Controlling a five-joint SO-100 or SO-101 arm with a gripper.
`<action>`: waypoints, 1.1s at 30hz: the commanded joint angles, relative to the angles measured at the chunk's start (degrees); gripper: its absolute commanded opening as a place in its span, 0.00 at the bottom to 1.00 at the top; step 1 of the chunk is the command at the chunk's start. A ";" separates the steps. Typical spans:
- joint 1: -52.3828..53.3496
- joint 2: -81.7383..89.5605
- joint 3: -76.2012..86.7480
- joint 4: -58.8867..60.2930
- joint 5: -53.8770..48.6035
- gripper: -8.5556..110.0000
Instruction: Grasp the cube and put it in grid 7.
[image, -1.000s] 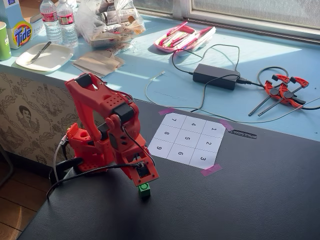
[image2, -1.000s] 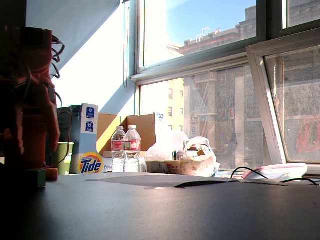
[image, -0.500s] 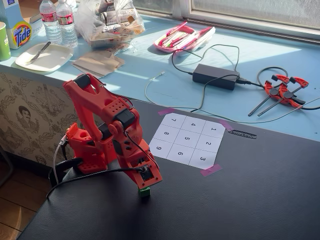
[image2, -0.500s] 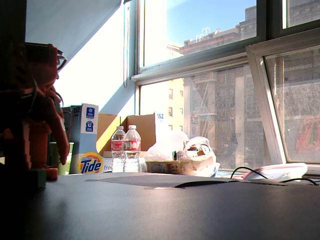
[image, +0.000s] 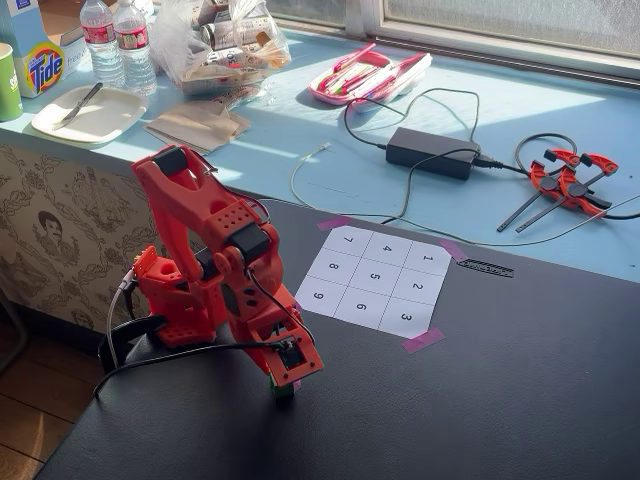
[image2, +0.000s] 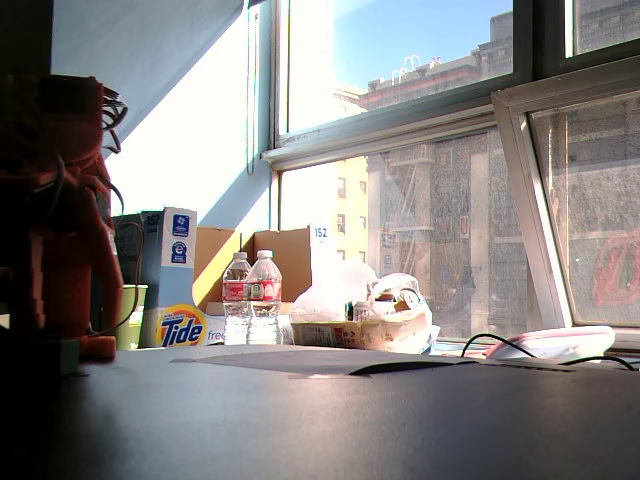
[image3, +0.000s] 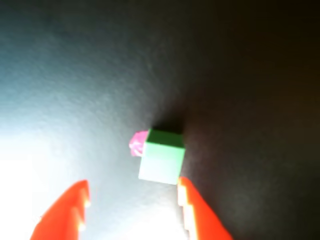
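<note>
In the wrist view the claw (image3: 134, 207) is spread wide, with one red finger at the lower left and the other at the lower right, and nothing is held between them. The cube (image3: 161, 156) sits on the dark desk (image3: 240, 75) just ahead of the fingertips. It is not centred in the gap: its lower right corner is almost at the tip of the right finger, and I cannot tell if they touch. A small pink bit (image3: 137, 143), perhaps tape, sticks out beside the cube on its left; what it is exactly I cannot say.

In a fixed view the red arm (image: 215, 270) is folded forward and down, so the claw (image: 283, 385) points at the desk (image: 520, 380) near its front edge. This posture makes sense for a pick from above. Only a thin green sliver shows under the claw there.

The white sheet (image: 375, 280) with nine numbered squares lies well apart from the cube, farther back on the desk, and is fixed with purple tape (image: 422, 340) at corners so it does not slide. Grid 7 (image: 347, 240) is the far left corner square in this view, and it is empty.

I judge the task is at the grasp step; the claw probably needs a small shift toward the right of the wrist view before closing, otherwise the right finger may push the cube away.
</note>
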 joint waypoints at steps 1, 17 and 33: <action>0.00 1.76 -5.98 4.04 -0.35 0.31; 5.98 -0.35 -1.58 -0.62 -2.11 0.31; 5.80 3.96 13.10 -16.35 -1.85 0.16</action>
